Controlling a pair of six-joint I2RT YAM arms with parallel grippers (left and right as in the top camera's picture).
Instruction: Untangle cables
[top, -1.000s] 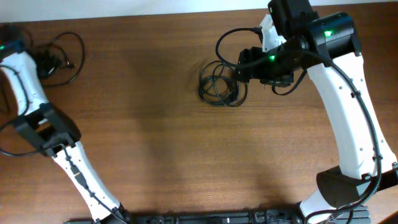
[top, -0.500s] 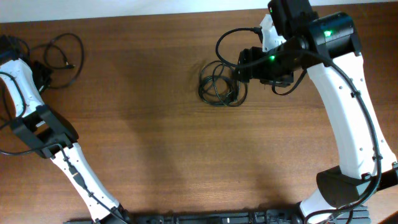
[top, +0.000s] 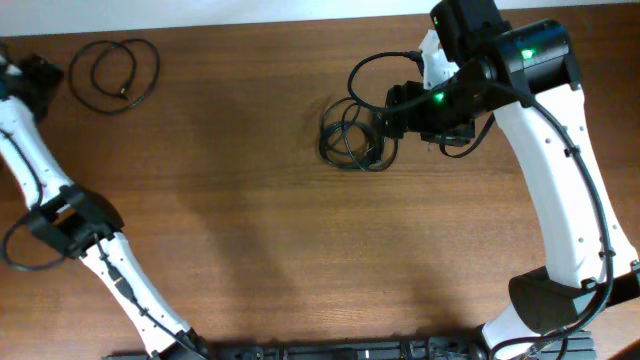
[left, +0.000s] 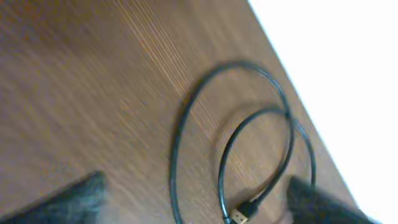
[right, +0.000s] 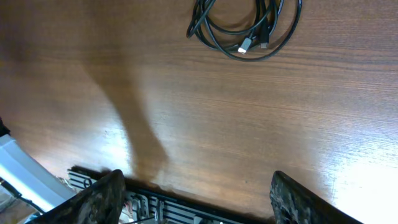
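L fingers (left: 68, 200) wide apart, empty, just beside one separate cable loop (top: 112, 68) at tabletop (top: 230, 200) far-left corner; R fingers (right: 102, 198) wide too, empty, near the knot (top: 352, 137), so approx. one cable out, bunch still to sort.

Overhead view: even, fairly bright light; table (top: 300, 260) sharp, with a soft darker band of shadow left of centre. Left wrist view: smeared at left, upper right blown out to white, fingers (left: 68, 199) mere dark blurs. Right wrist view: pale glare at lower right, broad shadow streak at left, fingers (right: 102, 196) fairly sharp.
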